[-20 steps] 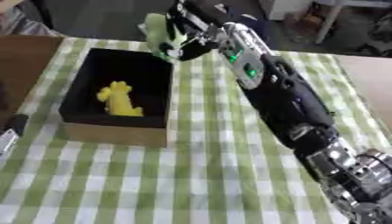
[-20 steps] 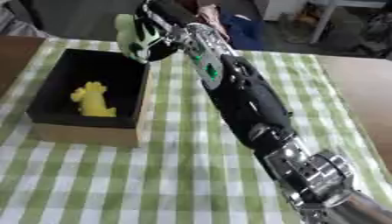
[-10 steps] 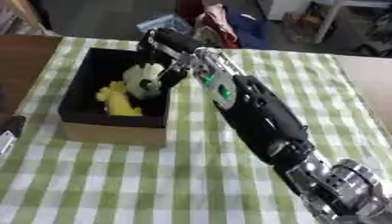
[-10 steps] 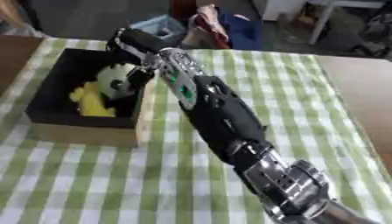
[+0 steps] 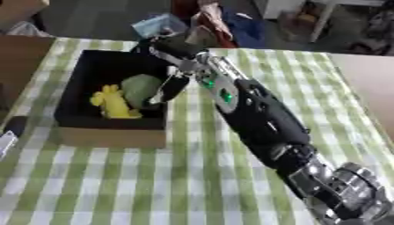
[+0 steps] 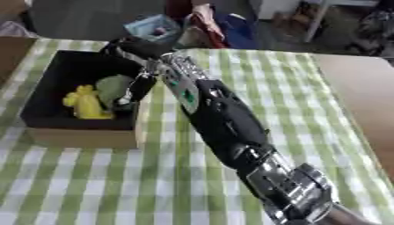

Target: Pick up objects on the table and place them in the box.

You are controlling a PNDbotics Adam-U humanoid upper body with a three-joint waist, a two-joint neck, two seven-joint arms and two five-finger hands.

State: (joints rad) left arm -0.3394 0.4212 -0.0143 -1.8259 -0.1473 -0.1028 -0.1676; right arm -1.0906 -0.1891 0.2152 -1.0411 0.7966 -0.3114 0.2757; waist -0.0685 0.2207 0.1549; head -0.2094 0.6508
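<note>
Far left edge: left robot hand, dark w/ pale tip [image 5: 9, 134], held above the edge of the green-and-white checked cloth covering the table [image 5: 192, 176]. Just right of that: black-lined box [image 5: 85, 118] w/ tan cardboard outer walls sitting on the cloth, open top facing up. Inside box, toward near wall: yellow toy [image 5: 113, 102] standing/leaning, shape unclear beyond lumpy w/ upward points. Touching its right side: rounded green object [image 5: 140, 89], resting inside box against the right wall. Reaching over box's right wall: right robot hand [image 5: 173, 85], fingers pointing down into box beside green object; appearing to touch or just border it, but whether fingers curling round it or straight — can't tell, too blurred. Extending from there diag. toward lower right: black forearm w/ small green lights [image 5: 223, 94], then silver joints [image 5: 346, 189] near bottom right corner, lying above the cloth. Right of the cloth: bare brown tabletop strip [image 5: 369, 88]. Beyond far table edge, upper middle: blue basket [image 6: 154, 27] and red-and-white cloth item [image 5: 215, 26] on the floor, well apart from box. Left robot hand only partly showing, in left view only.
</note>
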